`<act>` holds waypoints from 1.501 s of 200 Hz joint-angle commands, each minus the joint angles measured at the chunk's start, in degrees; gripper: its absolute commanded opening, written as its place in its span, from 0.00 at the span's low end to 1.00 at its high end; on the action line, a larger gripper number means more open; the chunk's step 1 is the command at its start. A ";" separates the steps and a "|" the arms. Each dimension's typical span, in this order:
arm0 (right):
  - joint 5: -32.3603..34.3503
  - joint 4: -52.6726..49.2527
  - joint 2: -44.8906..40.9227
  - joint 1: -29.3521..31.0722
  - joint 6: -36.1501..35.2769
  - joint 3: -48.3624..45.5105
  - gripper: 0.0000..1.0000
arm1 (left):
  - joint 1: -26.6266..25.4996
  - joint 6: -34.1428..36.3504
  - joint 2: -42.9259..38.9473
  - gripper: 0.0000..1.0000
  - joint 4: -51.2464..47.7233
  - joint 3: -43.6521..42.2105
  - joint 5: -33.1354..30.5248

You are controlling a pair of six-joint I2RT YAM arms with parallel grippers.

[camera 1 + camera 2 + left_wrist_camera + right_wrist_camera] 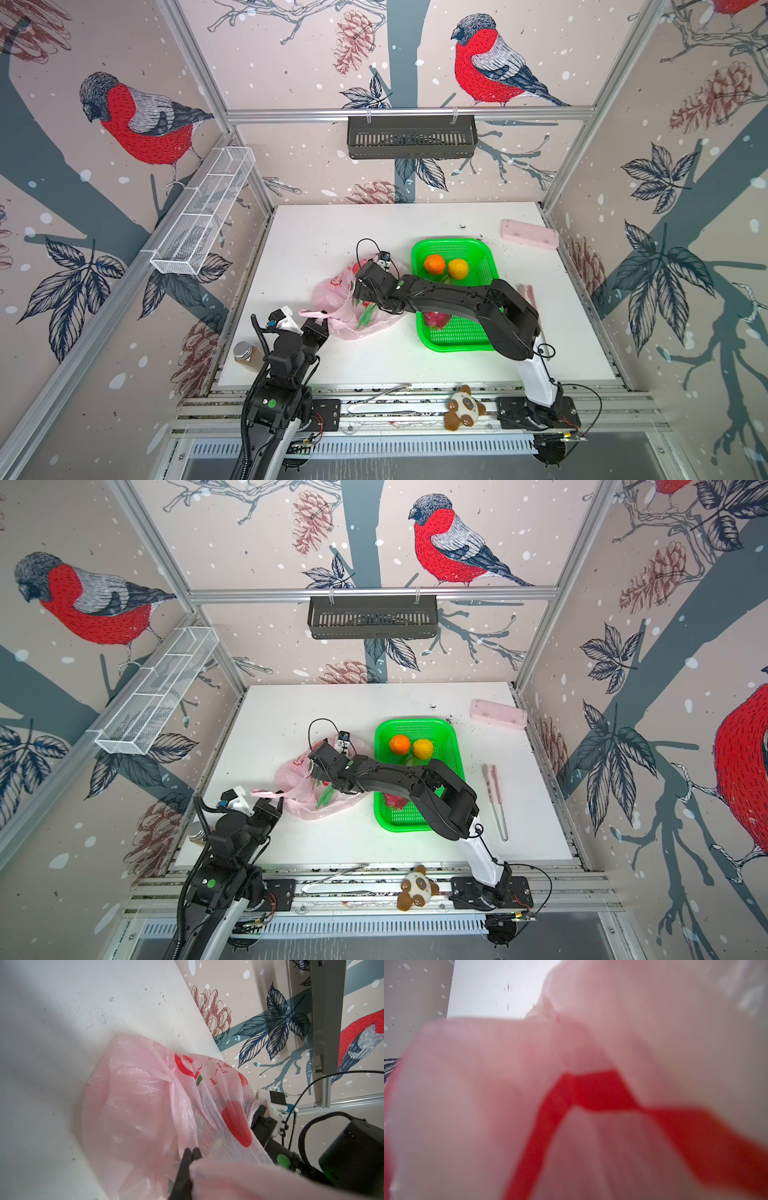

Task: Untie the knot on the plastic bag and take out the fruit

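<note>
Nearly done: bag open, a dragon fruit yet to come out

The left gripper (192,1154) is pinched shut on a fold of thin pink film at the near edge of the plastic bag (332,291). The handle (313,312) runs taut toward it in both top views. The right gripper (360,286) reaches across the middle into the bag's mouth with its jaws spread. Film drapes over its wrist camera, so I cannot tell whether anything lies between them. No knot shows and the mouth gapes, so I judge the untying finished.

The bag lies slumped on the white table (316,232), just beside the green basket (451,241). It looks light, limp and slippery, and likely to slide and bunch rather than hold its shape. It needs an anchor, and the pinch by the handle serves as one.

One dragon fruit (366,316) sits inside, its green scales showing through the film below the right forearm. It looks firm and fairly heavy, with soft scales that could tear. I would take it across its broad middle with wide jaws, not by the scales.

At its far end the basket holds an orange citrus (434,264) and a yellower citrus (458,269), side by side. A second dragon fruit (437,321) lies at the near end, half hidden by the right arm. A red patch at the bag's far side may be print or a small fruit; I cannot tell which.
</note>
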 commanded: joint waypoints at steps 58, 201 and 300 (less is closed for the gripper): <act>5.31 0.83 -4.73 -0.22 -2.47 -0.79 0.27 | -0.06 -0.10 -0.17 0.00 -5.73 -1.40 -1.35; 9.19 0.12 -6.48 -2.97 -8.18 0.22 0.26 | -0.06 -0.08 -0.11 0.00 -7.86 0.69 -2.69; 0.47 5.70 -11.01 -0.21 -5.09 -2.20 0.26 | -0.04 -1.33 -0.11 0.00 -3.57 -1.80 -3.04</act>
